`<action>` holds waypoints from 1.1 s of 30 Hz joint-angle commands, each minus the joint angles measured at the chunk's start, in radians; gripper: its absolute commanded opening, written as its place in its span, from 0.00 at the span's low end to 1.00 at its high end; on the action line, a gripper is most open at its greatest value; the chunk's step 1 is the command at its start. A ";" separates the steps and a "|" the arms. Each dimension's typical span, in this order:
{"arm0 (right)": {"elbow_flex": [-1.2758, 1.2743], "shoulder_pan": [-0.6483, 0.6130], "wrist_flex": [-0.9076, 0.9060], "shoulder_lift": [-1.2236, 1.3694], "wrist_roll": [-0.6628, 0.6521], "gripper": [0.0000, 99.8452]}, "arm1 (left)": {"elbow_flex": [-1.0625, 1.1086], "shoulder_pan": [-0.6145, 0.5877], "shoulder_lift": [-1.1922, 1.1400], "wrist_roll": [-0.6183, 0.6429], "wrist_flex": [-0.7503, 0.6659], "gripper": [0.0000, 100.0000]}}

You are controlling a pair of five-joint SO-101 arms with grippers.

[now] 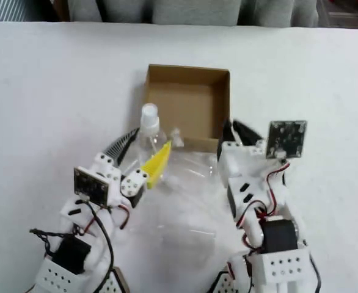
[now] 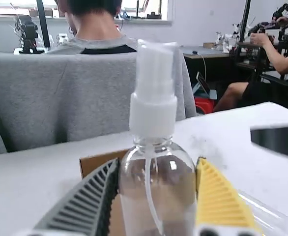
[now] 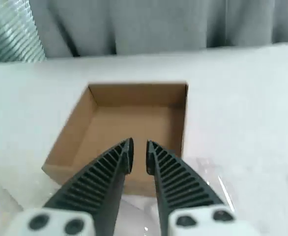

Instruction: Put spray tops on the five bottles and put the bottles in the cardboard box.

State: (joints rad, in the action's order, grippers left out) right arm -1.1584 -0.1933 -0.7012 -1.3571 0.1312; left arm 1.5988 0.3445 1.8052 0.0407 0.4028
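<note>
Left hand [image 1: 151,140] clamps the bottle [image 2: 156,147]; right hand [image 3: 138,147] empty, fingers barely parted.

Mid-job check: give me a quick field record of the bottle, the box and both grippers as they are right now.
bottle: upright, spray top on, in front of the box's near-left corner
left gripper: fingers shut on the bottle's body
right gripper: by the box's near-right corner, fingers narrowly apart, nothing held
cardboard box: open, no bottles inside
clear plastic: lying on the table between the arms
</note>
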 commanded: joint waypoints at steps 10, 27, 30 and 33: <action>-0.422 0.067 0.334 -0.016 0.006 0.02 | -0.272 -0.174 -0.314 -0.002 -0.339 0.02; -0.488 0.142 0.453 -0.016 0.006 0.02 | -0.686 -0.168 -1.385 -0.002 -0.885 0.02; -0.488 0.142 0.453 -0.016 0.005 0.02 | -0.732 -0.171 -1.527 0.000 -0.984 0.02; -0.488 0.142 0.453 -0.016 0.005 0.02 | -0.778 -0.173 -1.656 0.002 -1.048 0.02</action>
State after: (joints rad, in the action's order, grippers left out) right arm -1.6525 -0.0568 -0.2685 -1.3648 0.1312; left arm 0.9283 0.1818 0.2770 0.0407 -0.5393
